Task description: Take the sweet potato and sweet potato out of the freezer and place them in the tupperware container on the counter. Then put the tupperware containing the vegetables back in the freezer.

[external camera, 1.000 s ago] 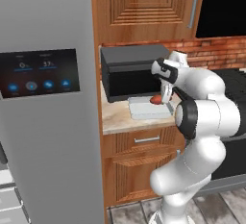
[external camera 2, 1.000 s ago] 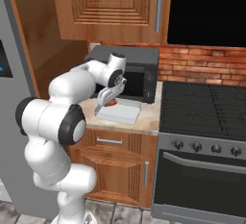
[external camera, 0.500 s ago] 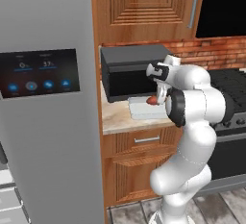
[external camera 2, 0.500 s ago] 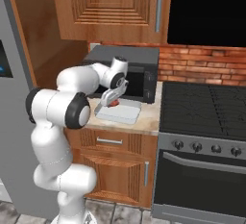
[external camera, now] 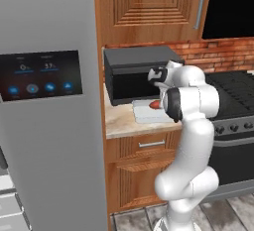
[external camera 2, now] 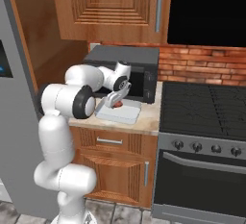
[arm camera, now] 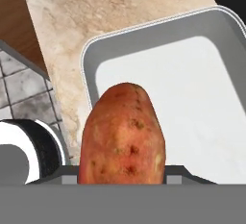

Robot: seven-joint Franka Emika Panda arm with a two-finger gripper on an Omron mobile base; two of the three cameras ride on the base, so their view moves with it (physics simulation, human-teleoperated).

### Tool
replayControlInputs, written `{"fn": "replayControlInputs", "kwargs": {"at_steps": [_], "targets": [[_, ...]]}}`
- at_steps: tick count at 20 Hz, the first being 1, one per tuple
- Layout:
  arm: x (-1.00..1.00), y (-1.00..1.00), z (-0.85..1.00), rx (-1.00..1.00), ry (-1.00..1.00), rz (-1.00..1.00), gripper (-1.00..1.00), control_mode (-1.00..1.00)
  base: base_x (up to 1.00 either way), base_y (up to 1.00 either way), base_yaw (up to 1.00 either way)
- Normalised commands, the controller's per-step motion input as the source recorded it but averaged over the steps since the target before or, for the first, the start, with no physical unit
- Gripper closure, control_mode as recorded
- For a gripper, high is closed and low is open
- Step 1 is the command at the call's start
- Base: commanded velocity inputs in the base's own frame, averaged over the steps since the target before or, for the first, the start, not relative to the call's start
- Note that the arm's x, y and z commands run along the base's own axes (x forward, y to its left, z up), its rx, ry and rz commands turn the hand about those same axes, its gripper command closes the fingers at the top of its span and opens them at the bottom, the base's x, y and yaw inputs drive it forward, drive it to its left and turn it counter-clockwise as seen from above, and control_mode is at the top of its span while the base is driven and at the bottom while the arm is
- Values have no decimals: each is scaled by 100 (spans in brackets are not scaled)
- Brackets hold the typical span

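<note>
**A:** Where do you see the gripper [external camera 2: 115, 102]?

**B:** You see it above the counter [external camera 2: 146, 117], just in front of the black microwave [external camera 2: 126, 69], over the container [external camera 2: 122, 114]. In the left base view the arm [external camera: 191, 101] covers most of the hand.

**A:** And its state?

**B:** It pinches a potato [arm camera: 123, 136]. In the hand view the orange-red tuber rises between the two finger tips, its blunt end low and its narrower end pointing up the frame.

**A:** Where does the potato sit relative to the container?

**B:** You see it held over the container's near corner; the pale floor [arm camera: 192, 98] lies behind it and to the right. Whether it touches the floor cannot be told. From the left base view the red spot [external camera: 155, 104] lies over the container [external camera: 144, 113].

**A:** What surrounds the work area?

**B:** To the right, the black stove [external camera 2: 206, 107]; to the left, the grey fridge door with its touch panel [external camera: 39, 75]; above, a wooden cabinet [external camera: 149, 7].
</note>
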Motion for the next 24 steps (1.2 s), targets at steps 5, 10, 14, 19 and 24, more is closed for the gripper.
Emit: {"fn": "replayControlInputs", "kwargs": {"at_steps": [5,10,14,19,24], "targets": [[34,-8,-29,0,0,0,100,-100,0,0,0],[24,-1,-29,0,0,0,100,-100,0,0,0],[13,0,-21,0,0,0,100,-100,0,0,0],[2,0,-21,0,-1,0,100,-100,0,0,0],[0,0,-21,0,-5,1,100,-100,0,0,0]]}}
